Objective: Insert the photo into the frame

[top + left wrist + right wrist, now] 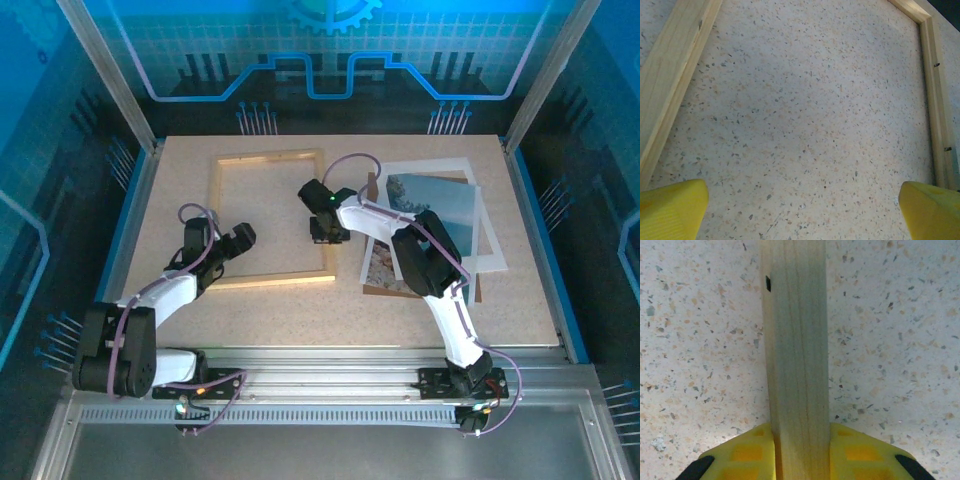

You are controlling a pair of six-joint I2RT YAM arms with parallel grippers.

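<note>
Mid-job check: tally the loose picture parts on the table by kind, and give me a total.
Frame: 1
Photo: 1
White mat: 1
Brown backing board: 1
Total: 4

The top camera looked down from above the near edge over the whole desk (300,310). The left wrist camera faced down, close, inside the frame (670,85). The right sat closer still over its right rail. All three shared that frame.
</note>
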